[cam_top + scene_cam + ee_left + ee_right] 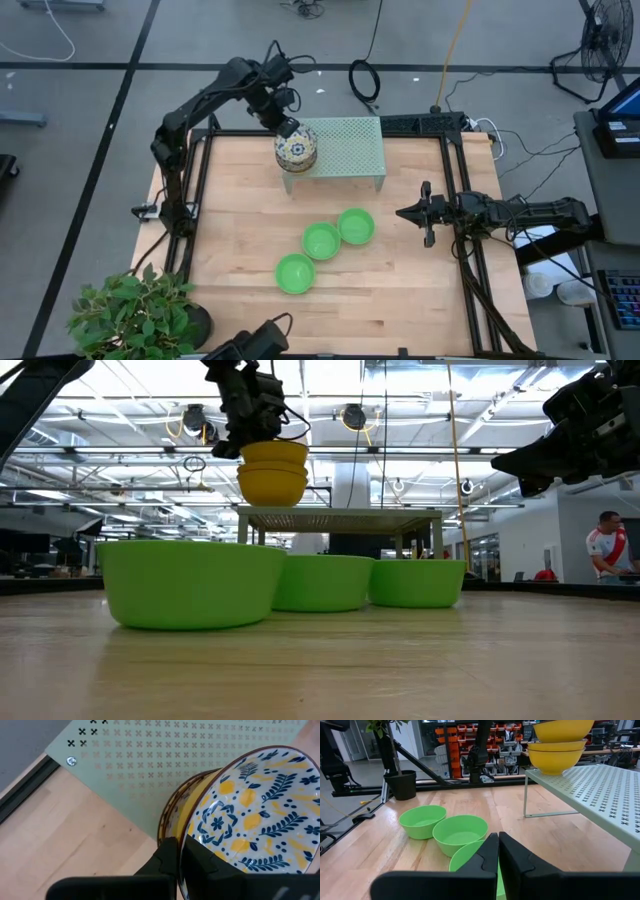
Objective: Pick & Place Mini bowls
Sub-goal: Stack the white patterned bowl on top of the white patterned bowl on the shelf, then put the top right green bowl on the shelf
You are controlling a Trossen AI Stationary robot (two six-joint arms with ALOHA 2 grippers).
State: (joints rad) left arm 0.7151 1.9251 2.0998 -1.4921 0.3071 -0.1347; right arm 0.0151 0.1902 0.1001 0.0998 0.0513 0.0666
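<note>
This is a robotics lab in a large industrial hall. A wooden bench (250, 240) sits in a black metal frame (470, 270) on a grey floor (80, 150) marked with dark lines, cables (365, 80) trailing across it. High up run trusses and ducts (340, 420) under bright lights. Parts bins (457, 740) fill shelves behind, a fan (605, 40) stands by, and a person (607, 547) stands in the distance.

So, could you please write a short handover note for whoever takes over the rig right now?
Left pincer: shut on the rim of the top white floral-patterned bowl, just above the stack on the pale green mesh rack.
Right pincer: shut, empty, waiting at the table's right edge.
Three plain bright green bowls sit on the wooden table, untouched.
Done: top floral bowl gripped.
Left: place it, then the others.
</note>
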